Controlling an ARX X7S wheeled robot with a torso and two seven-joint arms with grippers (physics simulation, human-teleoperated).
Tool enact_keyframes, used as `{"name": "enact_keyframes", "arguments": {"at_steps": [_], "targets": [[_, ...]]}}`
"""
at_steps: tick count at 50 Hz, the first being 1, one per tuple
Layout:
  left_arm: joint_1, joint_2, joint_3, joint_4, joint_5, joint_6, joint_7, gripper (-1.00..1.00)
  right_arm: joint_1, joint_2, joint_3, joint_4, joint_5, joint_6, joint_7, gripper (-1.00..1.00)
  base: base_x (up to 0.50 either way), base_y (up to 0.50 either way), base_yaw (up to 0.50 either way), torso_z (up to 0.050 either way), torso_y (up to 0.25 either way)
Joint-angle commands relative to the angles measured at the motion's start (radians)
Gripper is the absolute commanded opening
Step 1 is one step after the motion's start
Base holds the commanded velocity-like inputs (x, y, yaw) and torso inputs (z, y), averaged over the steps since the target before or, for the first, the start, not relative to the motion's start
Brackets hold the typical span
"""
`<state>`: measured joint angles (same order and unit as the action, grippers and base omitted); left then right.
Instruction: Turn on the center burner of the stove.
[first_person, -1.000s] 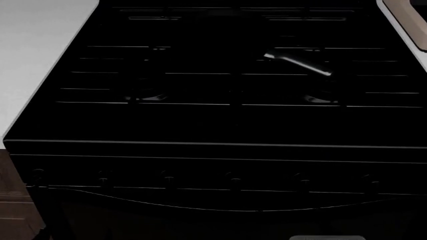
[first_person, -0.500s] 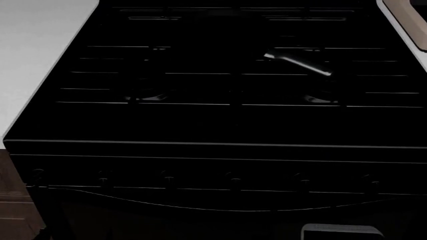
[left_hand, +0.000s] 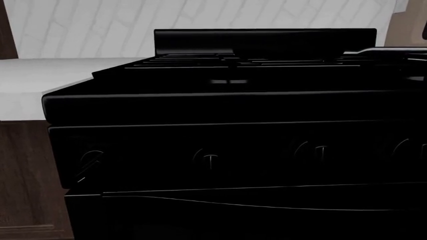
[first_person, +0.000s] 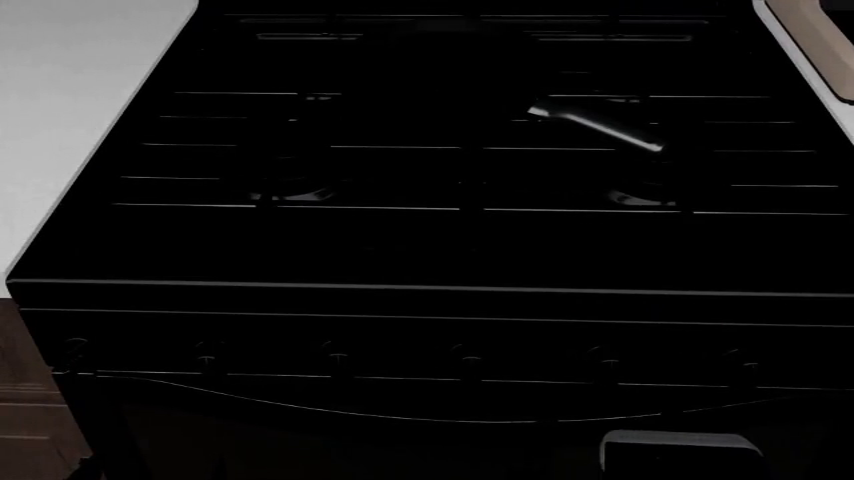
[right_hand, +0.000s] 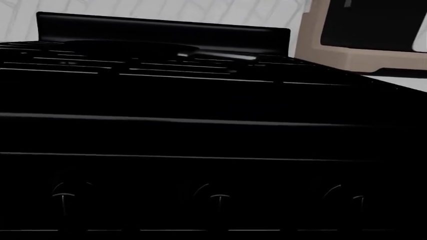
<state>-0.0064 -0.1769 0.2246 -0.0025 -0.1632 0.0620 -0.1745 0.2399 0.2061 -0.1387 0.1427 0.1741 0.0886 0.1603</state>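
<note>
The glossy black stove fills the head view, with thin grate bars on top and a front row of six small round knobs. The left wrist view faces the stove front, with a knob straight ahead. The right wrist view shows three knobs, the middle one low in the picture. A grey part of my right arm or gripper shows at the bottom edge of the head view, below the knob row; its jaws are hidden. My left gripper does not show in any view.
A dark pan with a grey handle sits at the rear centre of the stove. A beige countertop appliance stands right of the stove and also shows in the right wrist view. A white counter lies to the left.
The grey part at the bottom right of the head view has risen further into the picture. The stove, knobs and pan have not moved.
</note>
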Motion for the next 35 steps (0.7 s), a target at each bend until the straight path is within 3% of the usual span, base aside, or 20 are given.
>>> {"name": "enact_keyframes", "arguments": {"at_steps": [1, 35], "targets": [[-0.008, 0.006, 0.000, -0.011, 0.022, -0.004, -0.010, 1.00, 0.077, -0.019, -0.014, 0.178, -0.040, -0.091, -0.019, 1.00, 0.00, 0.00, 0.00, 0.000, 0.000], [-0.016, -0.008, 0.025, -0.021, 0.025, 0.002, -0.034, 1.00, 0.347, -0.052, -0.039, 0.772, -0.053, -0.377, -0.091, 1.00, 0.00, 0.00, 0.00, 0.000, 0.000]]}}
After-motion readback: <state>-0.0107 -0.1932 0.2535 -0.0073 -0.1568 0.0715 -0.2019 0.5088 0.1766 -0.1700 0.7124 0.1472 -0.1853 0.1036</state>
